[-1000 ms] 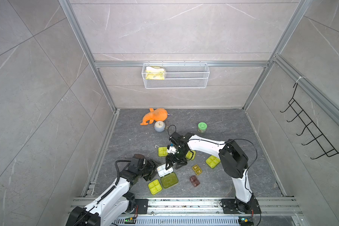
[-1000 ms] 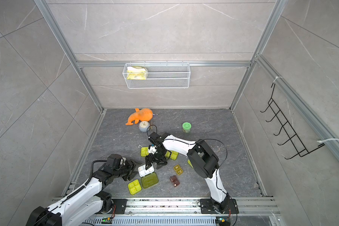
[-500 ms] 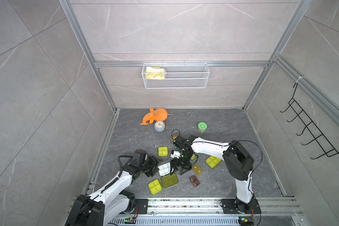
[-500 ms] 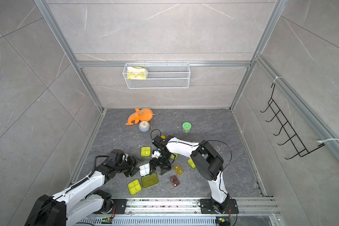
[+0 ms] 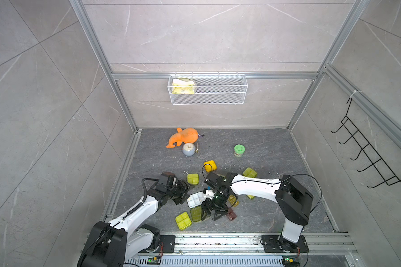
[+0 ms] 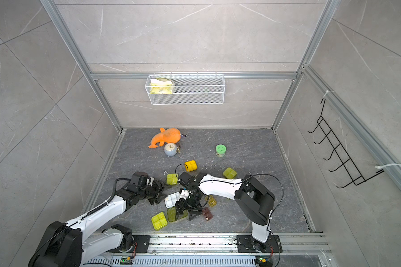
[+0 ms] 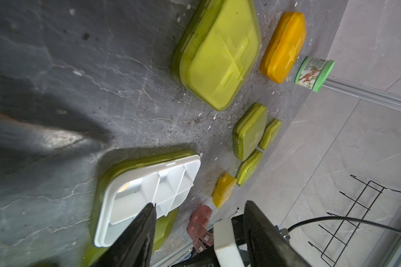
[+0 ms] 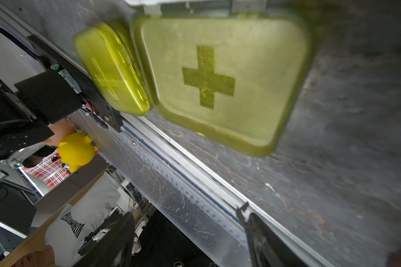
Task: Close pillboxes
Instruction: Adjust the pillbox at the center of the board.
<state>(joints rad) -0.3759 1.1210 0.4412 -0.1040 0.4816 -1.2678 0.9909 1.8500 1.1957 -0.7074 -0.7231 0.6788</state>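
Here, the translucent yellow-green lid [image 5: 195, 215] lies flat between its white plastic tray [image 5: 195, 199] and the bench's front edge [image 5: 252, 227], beside the nearer right end effector [image 5: 212, 216], jaws spread, empty.

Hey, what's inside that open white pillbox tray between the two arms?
In the left wrist view, the visible cells of the tray look empty, with no pills. A jaw of the left gripper covers one corner, so that part cannot be checked.

open pillbox [image 5: 195, 200] (lid [image 5: 195, 214] flat), grey floor [image 5: 264, 148]
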